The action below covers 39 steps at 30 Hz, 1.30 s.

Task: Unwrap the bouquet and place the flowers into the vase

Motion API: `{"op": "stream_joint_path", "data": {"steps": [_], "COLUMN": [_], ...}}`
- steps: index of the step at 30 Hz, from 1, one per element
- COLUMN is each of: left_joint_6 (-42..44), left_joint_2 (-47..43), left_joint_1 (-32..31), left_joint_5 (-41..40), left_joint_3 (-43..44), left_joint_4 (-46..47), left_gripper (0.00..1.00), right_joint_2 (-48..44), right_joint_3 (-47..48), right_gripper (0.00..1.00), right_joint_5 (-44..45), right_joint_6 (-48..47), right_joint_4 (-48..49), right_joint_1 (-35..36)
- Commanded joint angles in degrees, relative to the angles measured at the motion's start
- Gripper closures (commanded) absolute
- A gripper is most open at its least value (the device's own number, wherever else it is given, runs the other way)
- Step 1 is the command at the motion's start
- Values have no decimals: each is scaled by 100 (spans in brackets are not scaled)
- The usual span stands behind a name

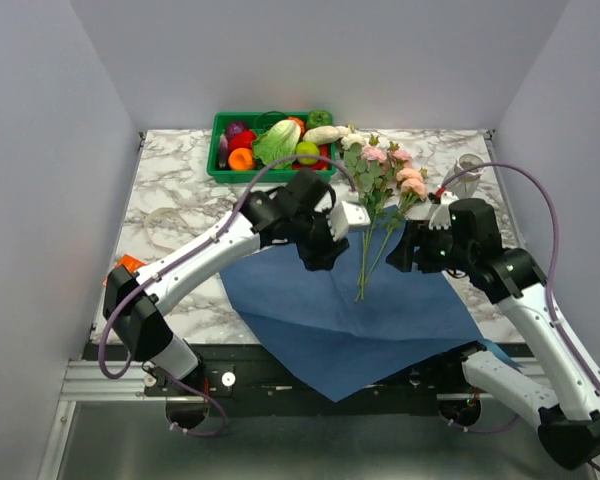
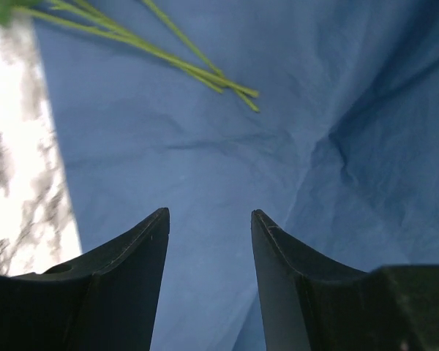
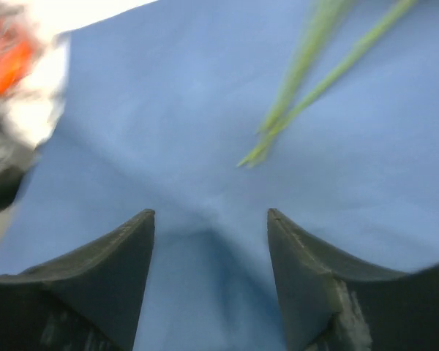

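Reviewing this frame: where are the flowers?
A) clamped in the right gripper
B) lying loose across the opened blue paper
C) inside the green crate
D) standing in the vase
B: the flowers lie with their stems on the spread blue paper, apart from the vase, and the right gripper is open with nothing between its fingers.

Stems (image 1: 365, 265) run down the middle of the blue paper (image 1: 310, 320). Left fingers (image 2: 143, 248) and right fingers (image 3: 124, 256) flank them, each pair spread, only flat paper in the gap. Room to pass over the paper on the near side of the stem ends. Flower heads (image 1: 390, 175) crowd the back, just beside the green crate (image 1: 218, 150). Vase (image 1: 470, 165) back right, near the blooms, right arm close in front. Wide passage over the left of the desk (image 1: 170, 200).
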Motion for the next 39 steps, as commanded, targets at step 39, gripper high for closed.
{"op": "stream_joint_path", "data": {"steps": [39], "left_joint_6": [380], "left_joint_2": [1392], "left_joint_1": [1362], "left_joint_5": [-2513], "left_joint_3": [-1392], "left_joint_4": [1516], "left_gripper": [57], "right_joint_2": [5557], "right_joint_3": [671], "right_gripper": [50], "right_joint_5": [3967], "right_joint_6": [1238], "right_joint_4": [3441], "right_joint_1": [63]}}
